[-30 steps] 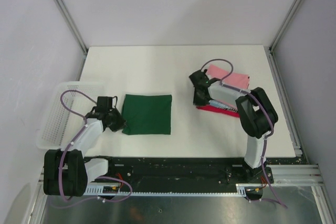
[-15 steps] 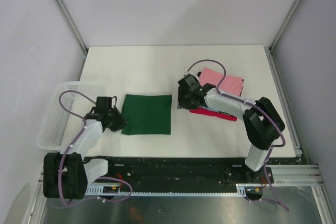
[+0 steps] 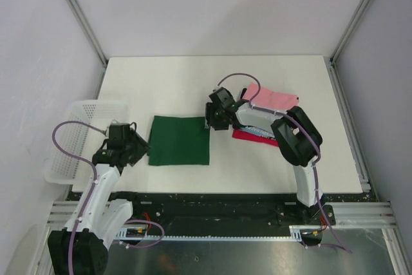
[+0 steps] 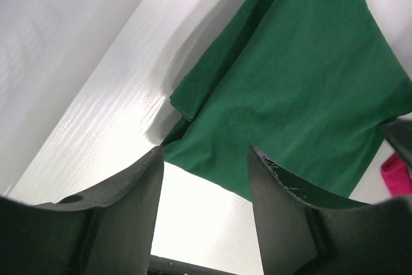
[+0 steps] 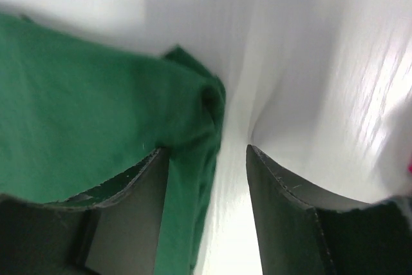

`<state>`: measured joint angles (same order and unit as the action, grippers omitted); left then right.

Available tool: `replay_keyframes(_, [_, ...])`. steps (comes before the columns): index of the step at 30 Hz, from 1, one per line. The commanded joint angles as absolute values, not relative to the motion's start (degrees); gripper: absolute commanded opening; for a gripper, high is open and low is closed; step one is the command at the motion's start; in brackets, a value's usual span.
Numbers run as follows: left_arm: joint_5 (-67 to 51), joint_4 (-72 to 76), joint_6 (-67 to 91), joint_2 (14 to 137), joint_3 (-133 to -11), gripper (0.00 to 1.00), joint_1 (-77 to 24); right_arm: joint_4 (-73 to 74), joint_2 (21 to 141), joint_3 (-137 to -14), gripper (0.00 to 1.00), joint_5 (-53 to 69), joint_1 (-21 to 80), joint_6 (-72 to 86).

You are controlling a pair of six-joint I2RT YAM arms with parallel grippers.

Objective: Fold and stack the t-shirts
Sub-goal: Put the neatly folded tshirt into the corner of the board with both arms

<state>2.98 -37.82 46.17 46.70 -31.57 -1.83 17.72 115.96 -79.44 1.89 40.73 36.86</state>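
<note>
Green shirt [image 3: 180, 140] lies folded toward the table's [image 3: 193, 82] near-left corner, both sets of jaws open: right gripper [image 3: 210, 122] straddles its far-right corner, left gripper [image 3: 140, 151] sits off its left edge, so imo a top-layer-only pinch could unfold it.

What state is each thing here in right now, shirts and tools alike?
green t-shirt, folded flat, mid-table.
pink t-shirt, folded, lying flat.
red t-shirt, folded, partly behind the arm.
left tool, open, beside green t-shirt's edge.
right tool, open, over green t-shirt's corner.
basket, upright, at table's left edge.
</note>
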Motion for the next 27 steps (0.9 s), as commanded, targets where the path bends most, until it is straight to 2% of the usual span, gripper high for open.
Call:
replay_keyframes(1, [4.66,-39.48,48.94,46.5,-30.35,0.59,-1.32,16.29,121.08,-86.32,0.57,3.26,40.22,35.3])
replay_keyframes(15, [2.89,-34.89,48.32,52.51,-27.48,0.61,-1.49,14.84,123.48,-86.62,0.58,1.88,41.74,36.38])
replay_keyframes(27, [1.93,-34.16,47.95,52.95,-26.51,0.6,-1.49,9.17,123.51,-87.27,0.61,6.59,38.9,38.22])
